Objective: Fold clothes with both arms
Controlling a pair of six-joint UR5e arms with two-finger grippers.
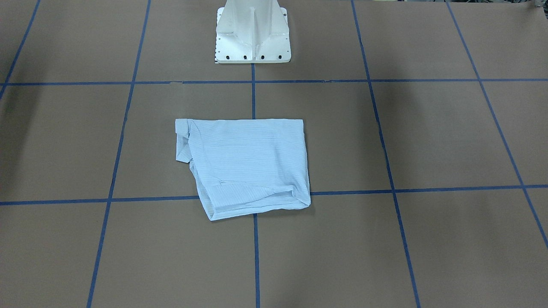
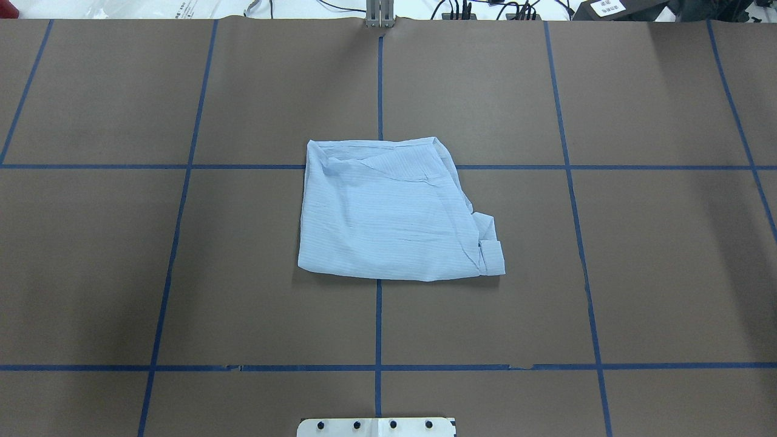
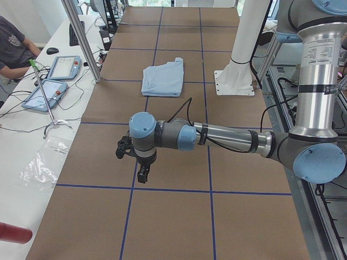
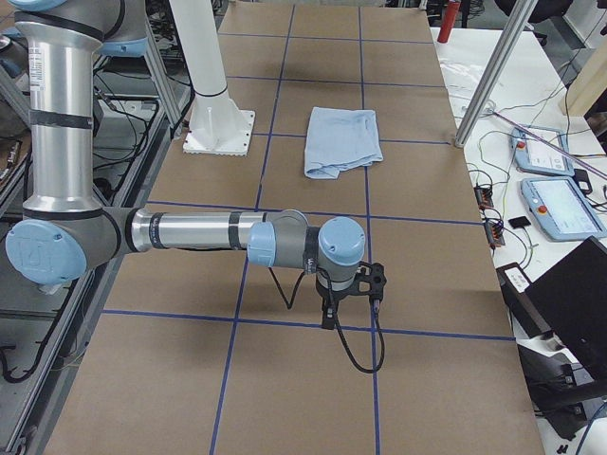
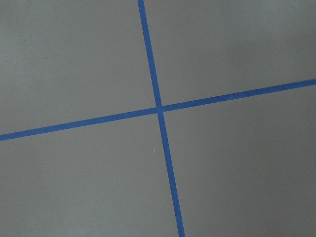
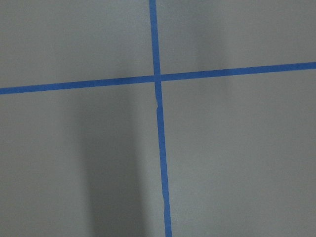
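Brown paper gridded with blue tape covered the counter (image 1: 428, 137), and the folded shirt (image 1: 250, 162) lay flat at its centre, near the white pedestal (image 1: 252, 34). Thin and limp, it would likely sag and slide, so pinching two corners of one edge looked best. The left tool (image 3: 142, 173) and right tool (image 4: 328, 311) hung well apart from it. I could not tell whether either was open or closed.

Brown table (image 2: 91, 273) bears folded shirt (image 2: 388, 212)

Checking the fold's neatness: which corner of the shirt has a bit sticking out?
On the shirt, the corner toward the base on the robot's right: only there a small flap juts out.
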